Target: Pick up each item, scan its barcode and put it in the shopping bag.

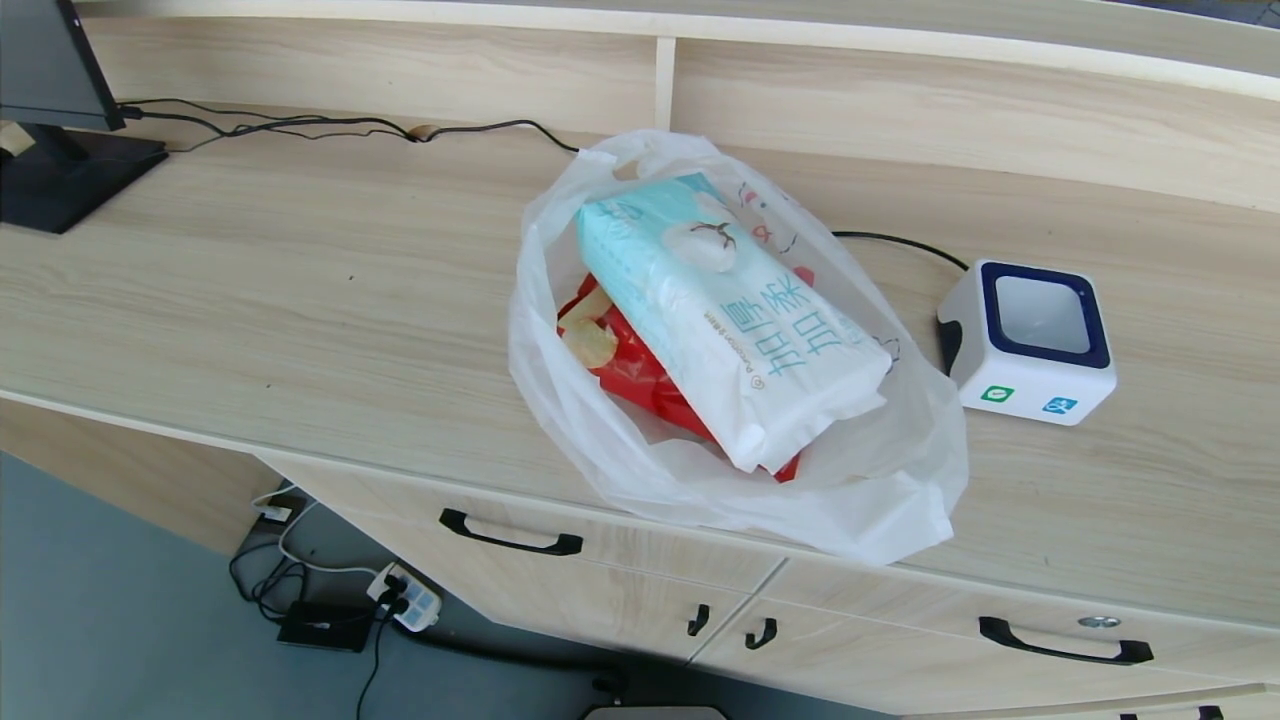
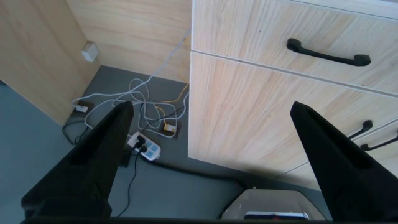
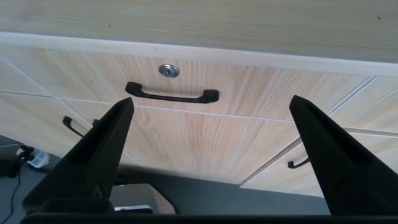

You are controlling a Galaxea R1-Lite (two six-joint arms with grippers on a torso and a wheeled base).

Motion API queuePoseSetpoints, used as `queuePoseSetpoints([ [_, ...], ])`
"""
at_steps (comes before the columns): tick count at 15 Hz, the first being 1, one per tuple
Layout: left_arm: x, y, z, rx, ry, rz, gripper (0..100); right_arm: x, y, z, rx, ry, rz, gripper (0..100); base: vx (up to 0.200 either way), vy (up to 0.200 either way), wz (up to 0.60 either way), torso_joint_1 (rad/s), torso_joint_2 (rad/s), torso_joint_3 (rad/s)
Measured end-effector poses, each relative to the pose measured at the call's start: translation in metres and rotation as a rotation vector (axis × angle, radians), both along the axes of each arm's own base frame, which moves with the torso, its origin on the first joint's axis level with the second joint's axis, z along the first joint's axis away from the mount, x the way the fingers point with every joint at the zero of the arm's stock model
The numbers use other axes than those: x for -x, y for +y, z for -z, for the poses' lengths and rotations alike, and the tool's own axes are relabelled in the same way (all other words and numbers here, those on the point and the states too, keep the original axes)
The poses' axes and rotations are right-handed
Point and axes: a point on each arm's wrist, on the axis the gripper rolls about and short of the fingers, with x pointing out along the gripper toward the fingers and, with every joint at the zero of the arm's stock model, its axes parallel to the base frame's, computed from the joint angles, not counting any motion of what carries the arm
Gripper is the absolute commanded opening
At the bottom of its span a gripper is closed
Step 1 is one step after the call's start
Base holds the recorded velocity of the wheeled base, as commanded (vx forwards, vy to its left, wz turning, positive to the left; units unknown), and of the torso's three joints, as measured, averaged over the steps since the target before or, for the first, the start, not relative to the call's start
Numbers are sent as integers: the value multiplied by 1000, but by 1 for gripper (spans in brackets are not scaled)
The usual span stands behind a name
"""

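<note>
Both pincers are seen spread wide, with nothing held between the fingers. The left pincer (image 2: pixel 210 104) is hung low in front of the wooden drawers (image 2: pixel 261 112), and past it a black handle (image 2: pixel 328 52) and a power strip (image 2: pixel 144 147) among loose cables on the grey floor are seen. The right pincer (image 3: pixel 211 99) is also kept low before the drawer fronts, faced towards a drawer with a round lock (image 3: pixel 168 70) and a black handle (image 3: pixel 171 95) under it.

Up on the wooden counter (image 1: pixel 300 300), the shopping bag (image 1: pixel 880 500) is set upright near the front edge, its mouth left open. Two items are found inside it: a red snack packet (image 1: pixel 630 375) is placed underneath, and a white and pale blue tissue pack (image 1: pixel 720 320) is laid slantwise on top of it, so that most of the red packet is covered.

A white scanner (image 1: pixel 1030 345) with a dark-framed window turned upward is set on the counter just beside the bag, on the right, and a black cable (image 1: pixel 900 240) is led from it behind the bag. A dark monitor (image 1: pixel 50 60) is stood at the far left corner of the counter, well apart from the bag
</note>
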Motion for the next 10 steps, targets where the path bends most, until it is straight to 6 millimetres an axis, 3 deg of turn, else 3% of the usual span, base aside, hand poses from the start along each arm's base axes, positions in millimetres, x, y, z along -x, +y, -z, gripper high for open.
queuePoseSetpoints([
  [10,0,0,0,0,0,-1,100,0,0,0,8,1,0,100,0,0,0,0,0,0],
])
